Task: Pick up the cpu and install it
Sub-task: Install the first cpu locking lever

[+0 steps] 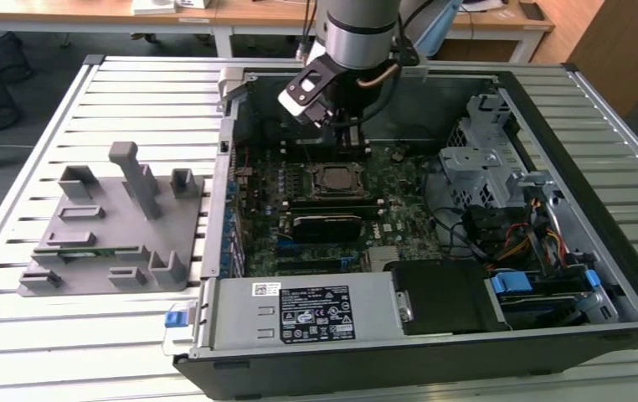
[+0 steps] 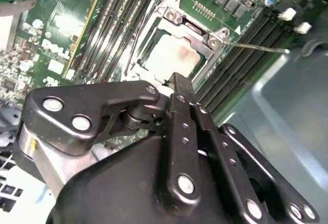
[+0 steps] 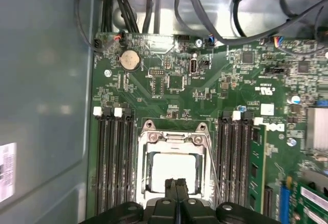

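My gripper point(image 3: 177, 193), fingers pressed together and holding nothing, hangs directly over the cpu point(image 3: 171, 170) seated square in its socket point(image 3: 148, 138) at lower centre of frame.

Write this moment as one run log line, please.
gripper: shut, empty, above socket | cpu: seated in socket | holder block: on table

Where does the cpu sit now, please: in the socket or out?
In: the cpu lies flat inside the socket frame, with the shut pincer just above it.
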Motion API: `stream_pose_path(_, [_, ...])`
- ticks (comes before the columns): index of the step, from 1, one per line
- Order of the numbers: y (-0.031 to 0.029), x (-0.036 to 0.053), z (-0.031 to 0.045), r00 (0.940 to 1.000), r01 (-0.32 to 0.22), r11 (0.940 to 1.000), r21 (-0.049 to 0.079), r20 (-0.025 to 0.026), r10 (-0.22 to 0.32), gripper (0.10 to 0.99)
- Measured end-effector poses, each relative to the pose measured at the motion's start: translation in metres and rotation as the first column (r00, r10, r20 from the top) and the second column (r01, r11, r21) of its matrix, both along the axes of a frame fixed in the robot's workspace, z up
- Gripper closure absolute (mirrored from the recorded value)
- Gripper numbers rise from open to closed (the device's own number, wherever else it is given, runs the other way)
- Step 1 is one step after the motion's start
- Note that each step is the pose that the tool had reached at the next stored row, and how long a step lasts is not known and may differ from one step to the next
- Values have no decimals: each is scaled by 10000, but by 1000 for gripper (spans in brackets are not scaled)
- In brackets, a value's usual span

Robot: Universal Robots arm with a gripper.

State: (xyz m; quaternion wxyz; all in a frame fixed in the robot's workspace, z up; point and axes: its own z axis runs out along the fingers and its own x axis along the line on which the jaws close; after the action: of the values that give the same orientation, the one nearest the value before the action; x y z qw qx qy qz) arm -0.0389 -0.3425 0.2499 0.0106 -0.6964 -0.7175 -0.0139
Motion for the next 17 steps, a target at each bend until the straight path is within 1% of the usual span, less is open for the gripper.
stream_pose_path(3, [0, 0, 114, 10000, 0, 10000, -1, -1, 0, 980])
stream_pose_path(4, [0, 0, 139, 10000, 0, 10000, -1, 0, 0, 980])
stream_pose_path(6, [0, 0, 143, 10000, -43, 10000, -1, 0, 43, 980])
stream_pose_path(8, [0, 0, 143, 9993, -387, 9993, -2, 0, 387, 980])
stream_pose_path(10, [0, 0, 143, 9972, -745, 9972, -3, -1, 745, 980])
stream_pose_path(12, [0, 0, 142, 9939, -1103, 9939, -2, -1, 1103, 980])
stream_pose_path(14, [0, 0, 142, 9893, -1460, 9893, -3, -1, 1460, 980])
stream_pose_path(17, [0, 0, 141, 9796, -2007, 9796, -2, -1, 2007, 980])
